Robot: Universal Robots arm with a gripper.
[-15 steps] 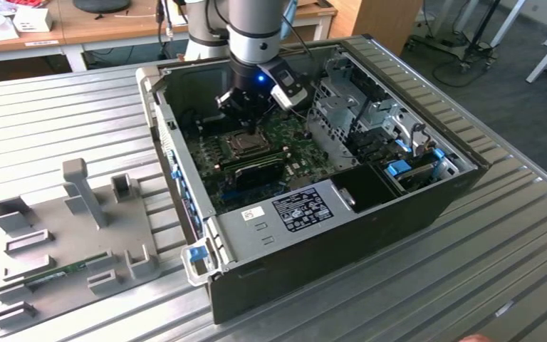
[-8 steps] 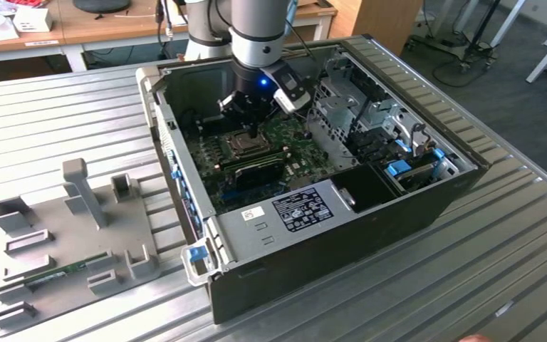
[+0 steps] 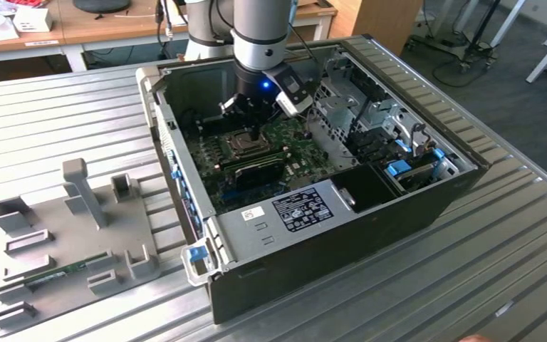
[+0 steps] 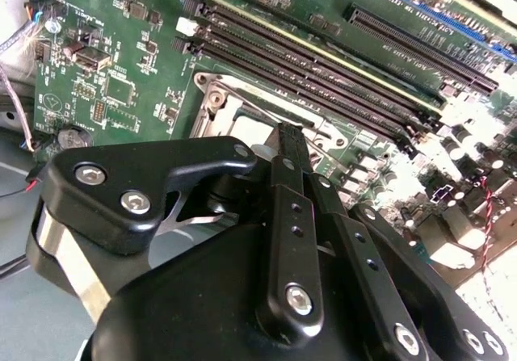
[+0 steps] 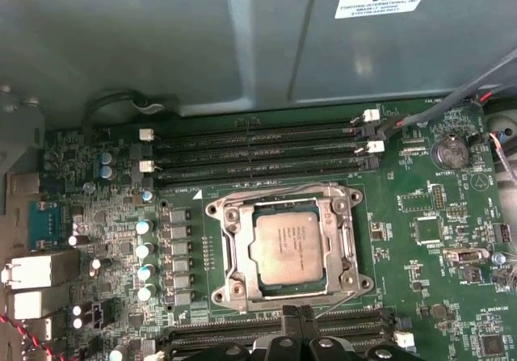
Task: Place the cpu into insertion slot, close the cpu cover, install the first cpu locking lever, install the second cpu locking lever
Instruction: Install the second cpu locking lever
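Inside an open computer case (image 3: pixel 416 206) lying on a ribbed metal tabletop (image 3: pixel 55 114), the gripper (image 5: pixel 299 322) hangs just above the green motherboard (image 5: pixel 436 248), close beside the insertion slot (image 5: pixel 234 292). Its black fingers are pressed together; nothing shows between them. The cpu (image 5: pixel 288 248), a flat square chip with a dull silvery-tan top, sits in the slot. Around it lies the cpu cover (image 5: pixel 347 252), a thin shiny metal frame, apparently down over the chip's edges. The chip is likely light, rigid and fragile underneath, best handled by its edges. The cover looks thin, springy and slick. Long black memory slots (image 5: pixel 258 155) run beside the socket.
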